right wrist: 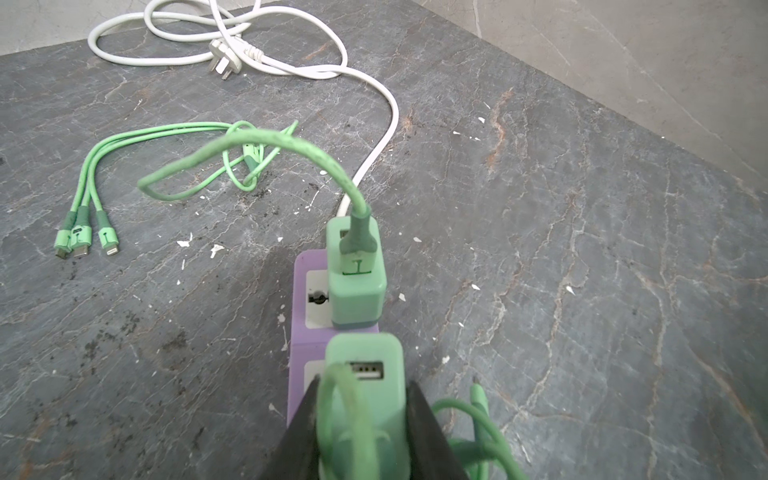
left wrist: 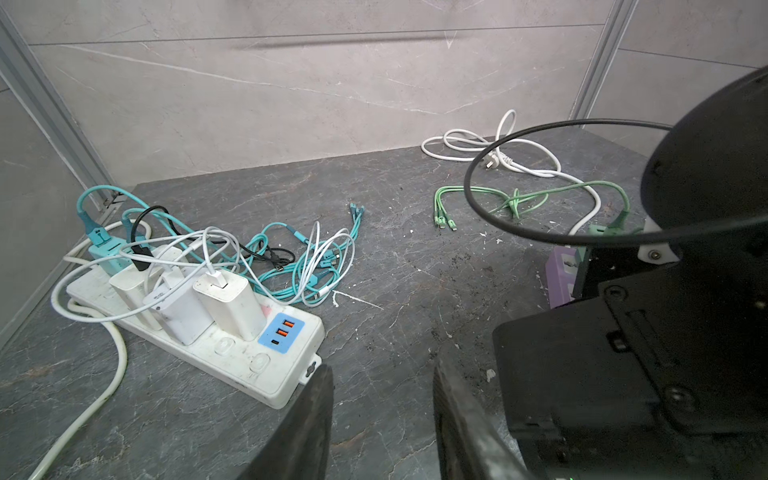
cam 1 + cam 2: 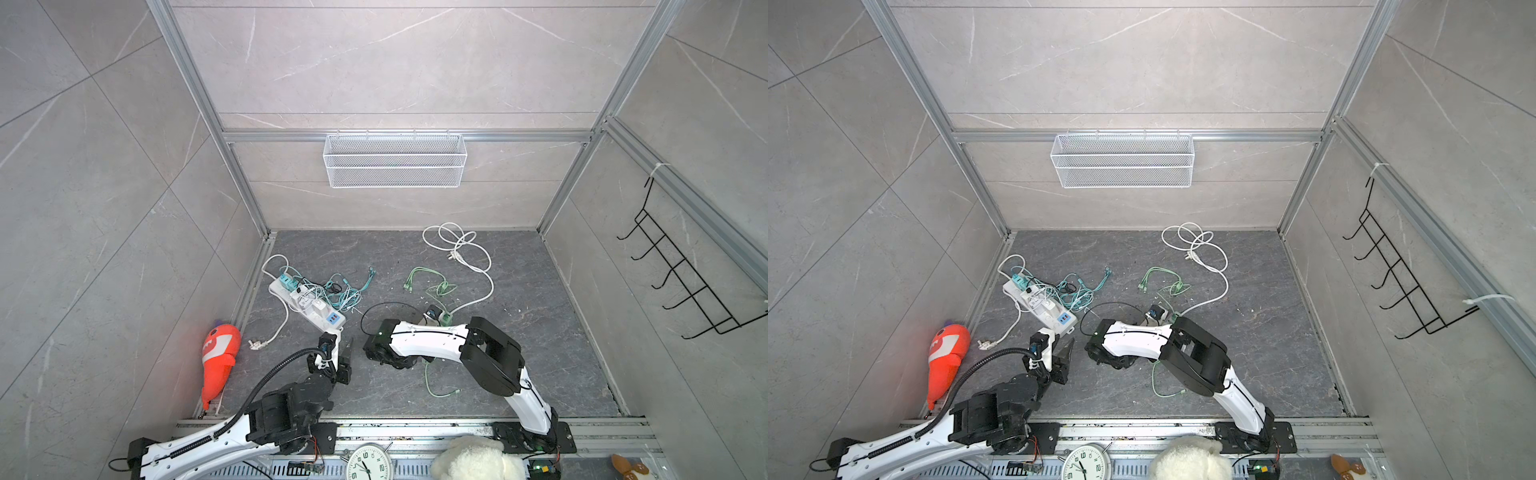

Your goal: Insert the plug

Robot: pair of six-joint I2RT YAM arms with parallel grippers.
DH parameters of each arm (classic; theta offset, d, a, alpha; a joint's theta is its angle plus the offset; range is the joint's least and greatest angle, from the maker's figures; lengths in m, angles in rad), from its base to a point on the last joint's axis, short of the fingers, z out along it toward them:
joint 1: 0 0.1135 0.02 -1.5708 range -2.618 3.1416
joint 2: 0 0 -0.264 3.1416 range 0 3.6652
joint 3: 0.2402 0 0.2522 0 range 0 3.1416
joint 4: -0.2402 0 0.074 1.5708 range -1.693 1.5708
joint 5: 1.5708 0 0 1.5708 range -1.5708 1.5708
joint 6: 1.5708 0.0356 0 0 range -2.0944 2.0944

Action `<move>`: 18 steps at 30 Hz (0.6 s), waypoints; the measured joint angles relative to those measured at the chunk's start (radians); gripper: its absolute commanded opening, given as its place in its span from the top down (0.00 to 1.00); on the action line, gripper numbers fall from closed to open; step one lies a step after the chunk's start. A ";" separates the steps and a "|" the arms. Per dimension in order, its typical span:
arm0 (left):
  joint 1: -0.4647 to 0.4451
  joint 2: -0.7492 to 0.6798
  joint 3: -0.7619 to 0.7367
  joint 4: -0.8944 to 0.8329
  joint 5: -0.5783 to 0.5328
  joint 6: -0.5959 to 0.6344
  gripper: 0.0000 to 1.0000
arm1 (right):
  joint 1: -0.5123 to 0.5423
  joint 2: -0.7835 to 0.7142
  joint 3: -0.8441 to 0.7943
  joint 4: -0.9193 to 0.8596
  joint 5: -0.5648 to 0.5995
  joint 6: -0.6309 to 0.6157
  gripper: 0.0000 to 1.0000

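Left hand (image 2: 382, 365): jaws apart, empty, just off the USB end of the white power strip (image 2: 232, 357); only the left wrist view shows the gap. Right hand (image 1: 365, 386): clamped on the green charger plug (image 1: 365, 357), at the purple strip (image 1: 301, 332) on the desk (image 1: 540, 249), next to a second green charger (image 1: 357, 286) already seated. Both top views hide this grip under the right arm (image 3: 428, 336); seated or not, cannot tell.
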State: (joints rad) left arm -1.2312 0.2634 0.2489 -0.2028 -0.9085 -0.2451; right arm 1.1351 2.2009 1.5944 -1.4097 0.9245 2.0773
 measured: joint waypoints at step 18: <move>0.000 -0.019 0.035 -0.034 0.052 0.033 0.57 | 0.000 -0.040 -0.071 0.082 0.008 0.003 1.00</move>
State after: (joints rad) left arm -1.2312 0.2447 0.2836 -0.2363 -0.8562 -0.2119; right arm 1.1355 2.1612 1.5230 -1.3281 0.9329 2.0808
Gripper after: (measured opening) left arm 0.425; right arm 0.275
